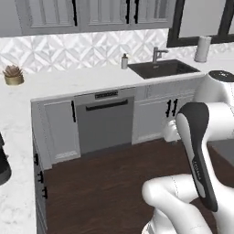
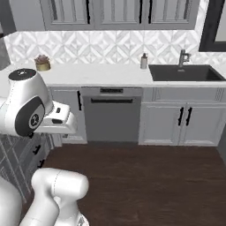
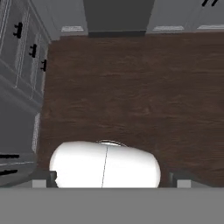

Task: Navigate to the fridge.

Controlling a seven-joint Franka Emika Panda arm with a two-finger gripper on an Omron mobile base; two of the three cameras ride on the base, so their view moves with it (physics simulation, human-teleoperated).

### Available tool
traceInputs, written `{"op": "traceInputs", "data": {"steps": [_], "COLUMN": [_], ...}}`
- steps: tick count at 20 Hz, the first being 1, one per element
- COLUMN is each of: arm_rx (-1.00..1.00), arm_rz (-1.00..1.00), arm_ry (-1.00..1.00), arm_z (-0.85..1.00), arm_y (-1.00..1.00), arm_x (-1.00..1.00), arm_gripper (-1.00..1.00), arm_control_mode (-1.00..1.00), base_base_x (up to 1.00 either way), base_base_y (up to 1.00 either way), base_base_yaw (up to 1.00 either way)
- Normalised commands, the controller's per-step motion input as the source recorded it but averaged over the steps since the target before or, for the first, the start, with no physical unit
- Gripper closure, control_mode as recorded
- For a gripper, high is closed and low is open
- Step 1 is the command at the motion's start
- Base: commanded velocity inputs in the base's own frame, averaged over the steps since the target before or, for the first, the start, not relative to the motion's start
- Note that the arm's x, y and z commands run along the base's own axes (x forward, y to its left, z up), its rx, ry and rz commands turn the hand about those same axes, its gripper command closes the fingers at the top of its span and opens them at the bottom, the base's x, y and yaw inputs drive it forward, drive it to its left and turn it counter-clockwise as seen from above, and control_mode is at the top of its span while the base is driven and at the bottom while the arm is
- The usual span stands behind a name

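A: Ahead stands the low grey dishwasher with one black handle (image 2: 111, 114) under the white worktop (image 2: 101, 77), with the black sink (image 2: 183, 73) towards the worktop's right end. Fridge?

B: Can't place it. The gripper's spread: wide open. Turning blind could clip the corner cabinets (image 1: 41, 178).

sink (image 2: 185, 73) cropped right, dishwasher (image 3: 118, 15) whole

One dishwasher (image 1: 104, 122), one sink (image 1: 162, 69), one faucet (image 1: 157, 54) — one soap bottle (image 1: 124, 61), one potted plant (image 1: 13, 75).
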Motion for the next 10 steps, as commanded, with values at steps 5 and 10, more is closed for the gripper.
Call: {"op": "traceInputs", "data": {"steps": [5,10], "arm_rx": [0.0,0.0], "arm_rz": [0.0,0.0], "arm_ry": [0.0,0.0], "arm_z": [0.0,0.0], "arm_y": [0.0,0.0], "arm_x": [0.0,0.0], "arm_gripper": [-1.0,-1.0], "arm_control_mode": [1.0,1.0], "base_base_x": [-0.03,0.0], "base_base_y": [0.0,0.0], "base_base_yaw": [-1.0,-1.0]}}
